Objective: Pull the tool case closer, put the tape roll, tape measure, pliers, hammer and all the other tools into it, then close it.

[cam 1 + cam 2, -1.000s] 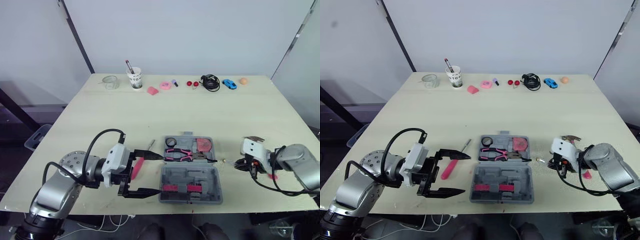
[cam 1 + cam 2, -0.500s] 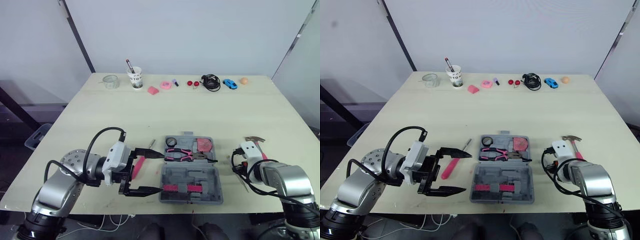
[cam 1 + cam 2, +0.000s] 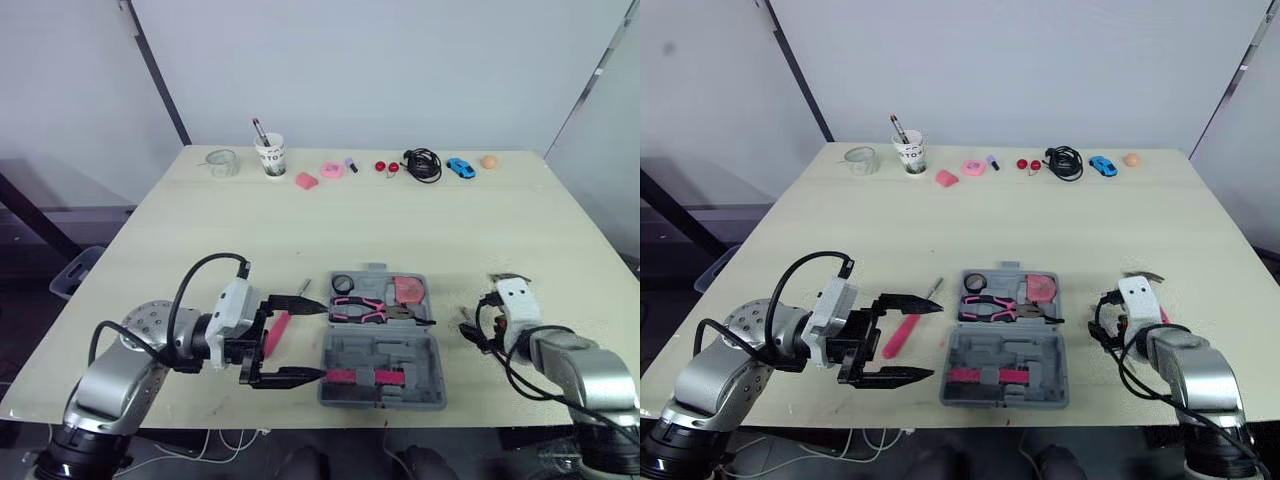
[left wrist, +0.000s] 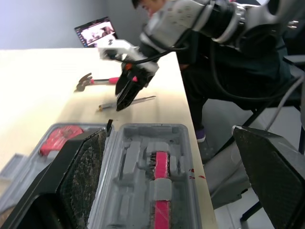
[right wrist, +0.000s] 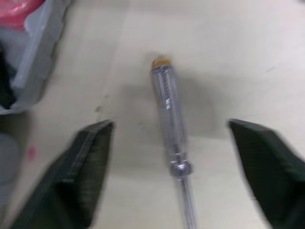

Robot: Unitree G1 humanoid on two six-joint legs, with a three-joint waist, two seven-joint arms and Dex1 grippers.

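The tool case (image 3: pixel 400 350) lies open near the front edge of the table (image 3: pixel 300 230), its two halves flat. The half farther from the robot holds the pink-handled pliers (image 3: pixel 360 312), with the tape roll (image 3: pixel 343 283) and the red tape measure (image 3: pixel 405 290) just behind them. The near half shows moulded grey slots and two pink pieces.

The left gripper (image 3: pixel 935 340) sits just to the left of the case, its fingers spread wide and holding nothing, the tips pointing toward the case. A pink-handled screwdriver (image 3: pixel 898 335) lies on the table left of the case and shows between those spread fingers (whether a finger touches it cannot be told).

To the right of the case, the right gripper (image 5: pixel 170 125) points down at the table with its jaws wide apart and empty. A clear-handled screwdriver (image 5: pixel 167 102) lies on the table between them, touching neither finger. The hammer (image 4: pixel 97 81) lies on the table just beyond that gripper, outside the case.

A paper cup (image 3: pixel 269 157) and other small items line the far edge of the table
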